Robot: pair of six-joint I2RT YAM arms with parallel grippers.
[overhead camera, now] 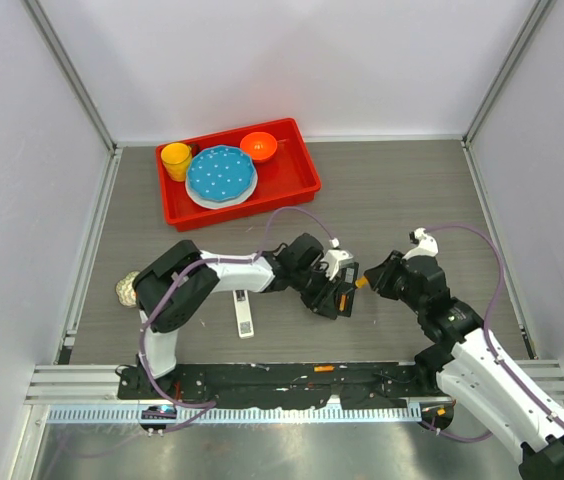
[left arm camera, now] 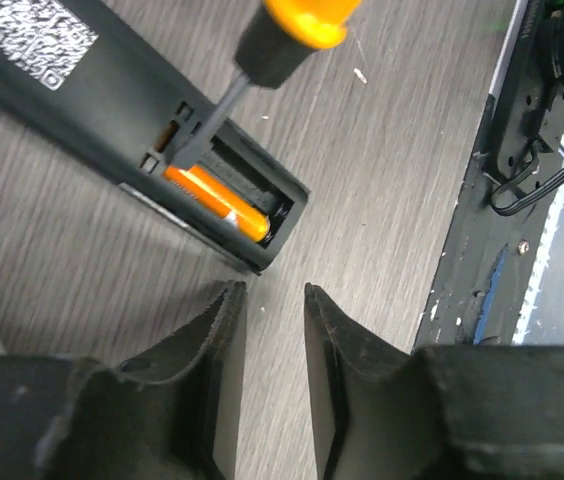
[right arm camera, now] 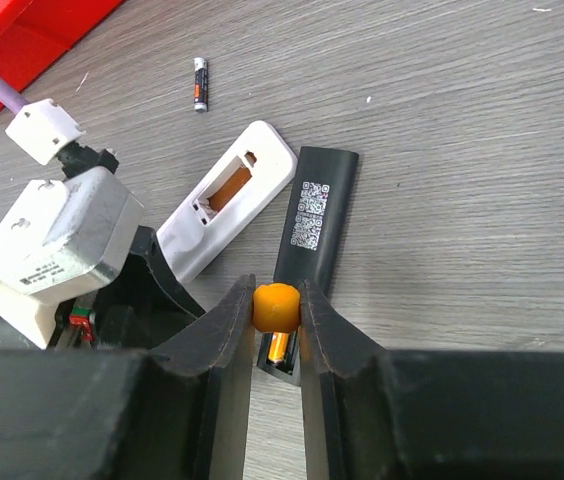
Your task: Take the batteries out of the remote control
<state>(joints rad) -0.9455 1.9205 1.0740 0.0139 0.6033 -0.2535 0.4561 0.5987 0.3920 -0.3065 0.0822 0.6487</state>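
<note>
A black remote lies face down with its battery bay open, and one orange battery sits inside. It also shows in the right wrist view. My right gripper is shut on the orange handle of a screwdriver, whose dark tip is in the bay beside the battery. My left gripper is open and empty just short of the remote's end. A white remote with an open bay lies next to the black one. A loose battery lies on the table beyond them.
A red tray at the back holds a yellow cup, a blue plate and an orange bowl. A white bar-shaped item lies left of the grippers. A beige ball sits at the left edge.
</note>
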